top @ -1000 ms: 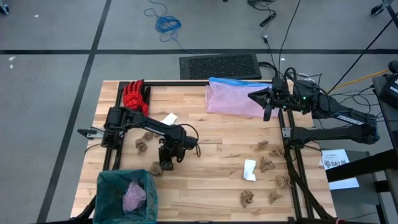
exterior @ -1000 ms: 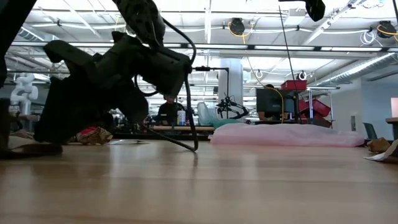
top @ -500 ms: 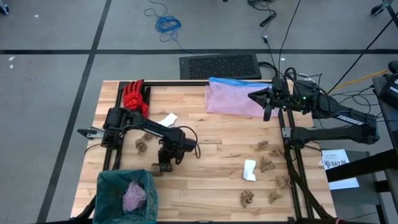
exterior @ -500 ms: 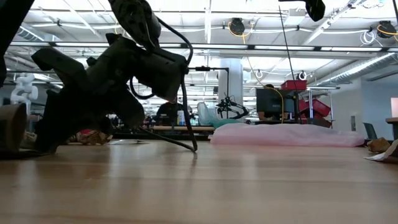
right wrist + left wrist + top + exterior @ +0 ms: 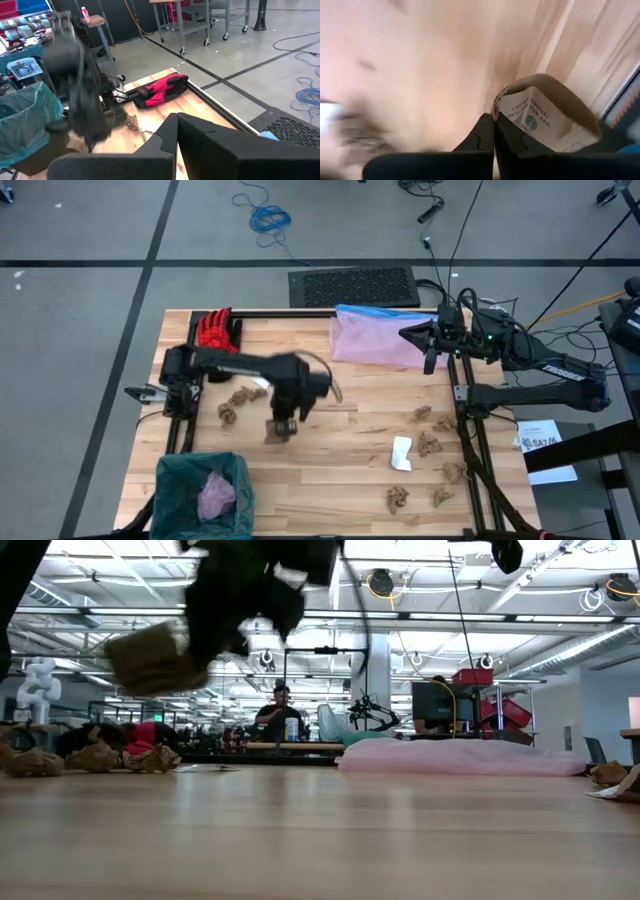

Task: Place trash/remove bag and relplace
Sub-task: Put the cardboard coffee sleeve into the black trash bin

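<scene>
The left gripper (image 5: 281, 426) is lifted clear of the wooden table (image 5: 360, 460), its fingers (image 5: 485, 134) pinched shut on a brown cardboard coffee-cup sleeve (image 5: 545, 117) — printed text shows on the sleeve's inner face. The teal-green bag (image 5: 178, 476) lines the bin at the table's near left corner, with a pale pink crumpled wad (image 5: 215, 495) lying inside it. Brown paper wads (image 5: 430, 445) are scattered across the table. The right gripper (image 5: 428, 352) waits closed and empty, above the pink translucent bag (image 5: 375, 340) at the far edge.
</scene>
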Motion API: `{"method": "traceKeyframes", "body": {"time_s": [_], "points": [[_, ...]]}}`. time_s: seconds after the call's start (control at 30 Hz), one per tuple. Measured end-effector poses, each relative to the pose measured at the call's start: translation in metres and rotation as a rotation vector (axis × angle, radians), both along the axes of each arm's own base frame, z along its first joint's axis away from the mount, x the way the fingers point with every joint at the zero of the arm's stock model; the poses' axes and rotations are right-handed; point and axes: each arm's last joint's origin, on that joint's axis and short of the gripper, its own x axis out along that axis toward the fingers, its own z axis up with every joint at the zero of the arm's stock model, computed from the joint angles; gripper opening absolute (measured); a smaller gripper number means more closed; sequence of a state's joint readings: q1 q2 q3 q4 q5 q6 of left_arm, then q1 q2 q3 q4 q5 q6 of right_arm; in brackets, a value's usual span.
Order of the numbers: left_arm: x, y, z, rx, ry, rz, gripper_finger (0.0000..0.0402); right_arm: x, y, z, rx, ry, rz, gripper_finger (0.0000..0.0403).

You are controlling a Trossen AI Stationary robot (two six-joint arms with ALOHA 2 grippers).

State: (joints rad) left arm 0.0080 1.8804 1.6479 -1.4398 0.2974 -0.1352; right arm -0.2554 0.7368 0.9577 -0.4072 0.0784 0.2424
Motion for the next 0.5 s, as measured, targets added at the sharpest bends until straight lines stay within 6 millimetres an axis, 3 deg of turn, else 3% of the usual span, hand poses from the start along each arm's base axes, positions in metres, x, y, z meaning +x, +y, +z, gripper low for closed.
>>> {"method": "traceKeyframes", "body": {"time_s": [0.13,0.33,0.5], "points": [[-0.008,0.010,0.065,0.051,-0.083,0.138,0.0001,0.000,0.000,0.000,-0.001,-0.003,0.000,0.0000],[-0.040,-0.003,0.159,-0.053,-0.358,0.361,0.0000,0.000,0.000,0.001,-0.002,-0.007,0.000,0.0000],[-0.067,-0.026,0.202,-0.183,-0.442,0.449,0.0000,0.000,0.000,0.001,-0.008,-0.013,0.000,0.0000]]}}
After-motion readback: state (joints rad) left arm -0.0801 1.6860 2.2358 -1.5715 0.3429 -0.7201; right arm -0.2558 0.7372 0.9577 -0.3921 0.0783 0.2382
